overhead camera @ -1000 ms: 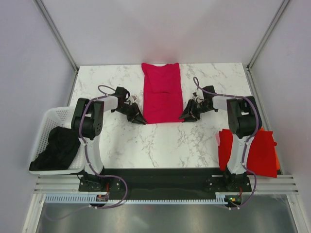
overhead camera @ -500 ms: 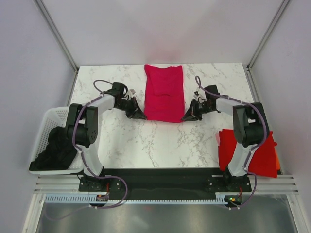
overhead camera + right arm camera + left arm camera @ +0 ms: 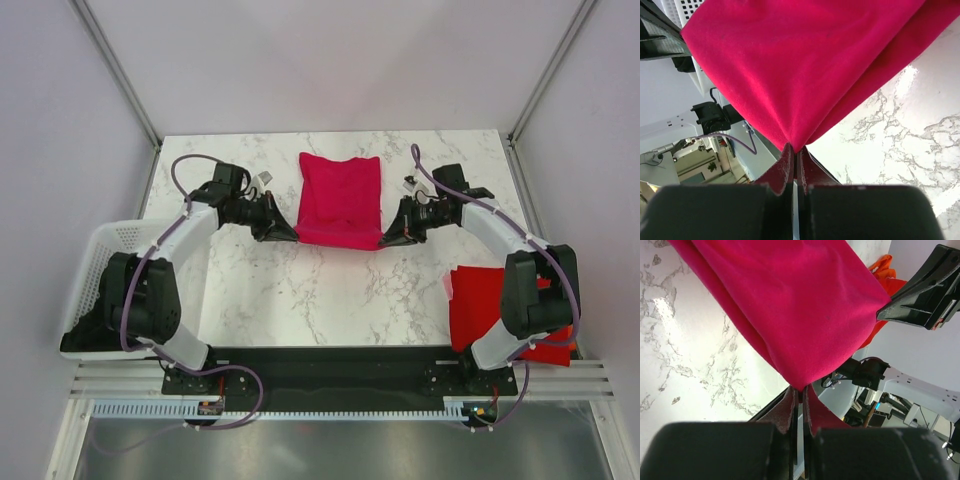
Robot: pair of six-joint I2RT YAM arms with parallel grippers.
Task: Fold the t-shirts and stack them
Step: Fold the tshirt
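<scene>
From above, the crimson-pink t-shirt [image 3: 340, 200] hangs between the left gripper [image 3: 284, 233] and the right gripper [image 3: 391, 240]. Left wrist: the jaws are pinched on a corner just ahead. Right wrist: the same. If one arm leads, the thin pinch may slip or the fold may go crooked.

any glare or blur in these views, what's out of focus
Top external: even soft light, sharp, no strong glare on the crimson-pink cloth t-shirt. Left wrist: bright glare patch on the white marble tabletop; the left end effector near the lens is blurred. Right wrist: similar glare on the marble; the right end effector is blurred too.
</scene>
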